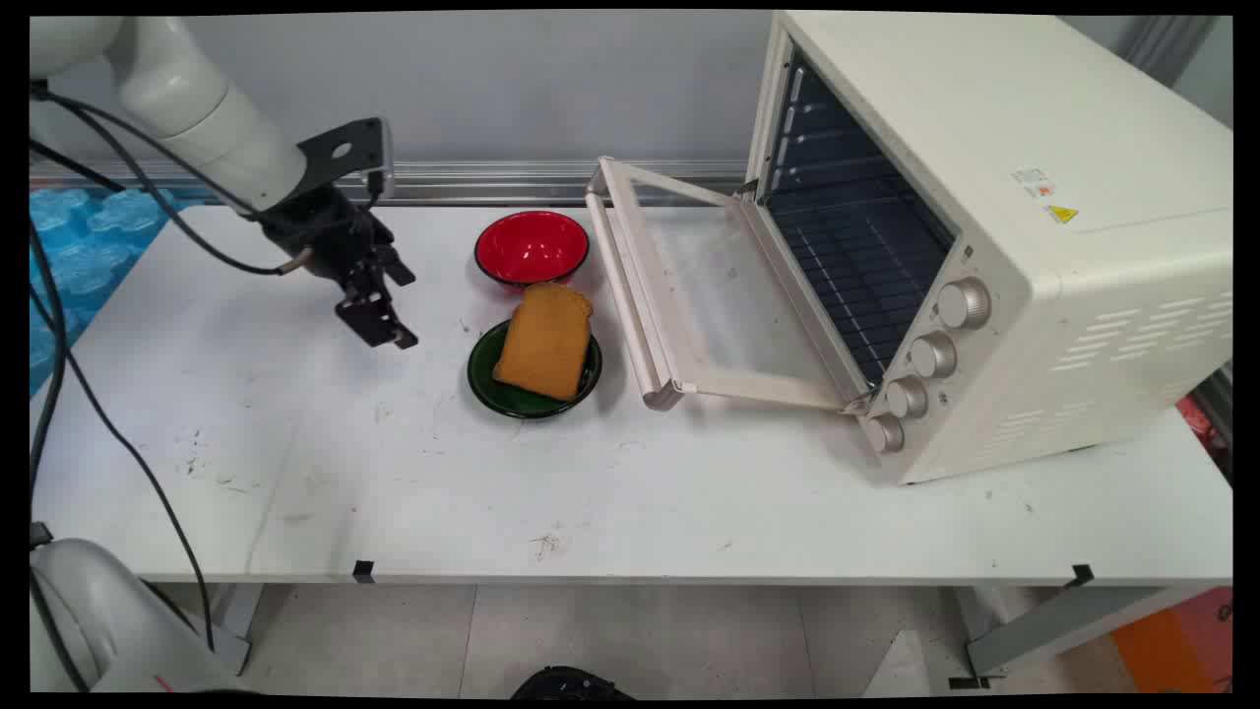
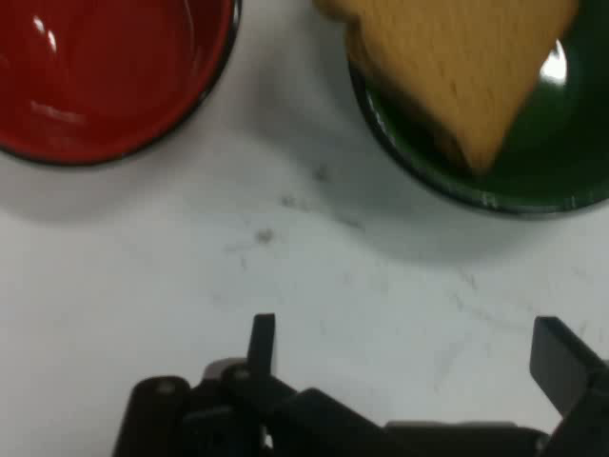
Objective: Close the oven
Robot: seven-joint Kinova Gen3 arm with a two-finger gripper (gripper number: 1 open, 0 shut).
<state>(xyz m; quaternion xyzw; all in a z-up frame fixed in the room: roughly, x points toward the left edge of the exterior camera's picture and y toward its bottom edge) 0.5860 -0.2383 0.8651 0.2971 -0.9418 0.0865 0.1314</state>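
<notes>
My gripper [image 1: 379, 320] hangs above the table [image 1: 295, 443], left of two bowls, and holds nothing. Seen from the hand, the gripper [image 2: 409, 347] stands open, with one fingertip [image 2: 262, 338] at the left and the other at the right edge. A slice of brown toast [image 1: 546, 340] lies tilted on a green bowl [image 1: 512, 396]; the toast [image 2: 457, 67] and green bowl [image 2: 533, 186] fill the hand view's upper right. Behind it stands an empty red bowl [image 1: 532, 246], which is the red bowl [image 2: 95, 76] at the hand view's upper left.
A cream toaster oven [image 1: 984, 236] stands at the right with its glass door [image 1: 689, 295] folded down flat toward the bowls, its racks bare. Blue padding [image 1: 69, 236] lies off the table's left end. Black cables [image 1: 98, 394] hang from the arm.
</notes>
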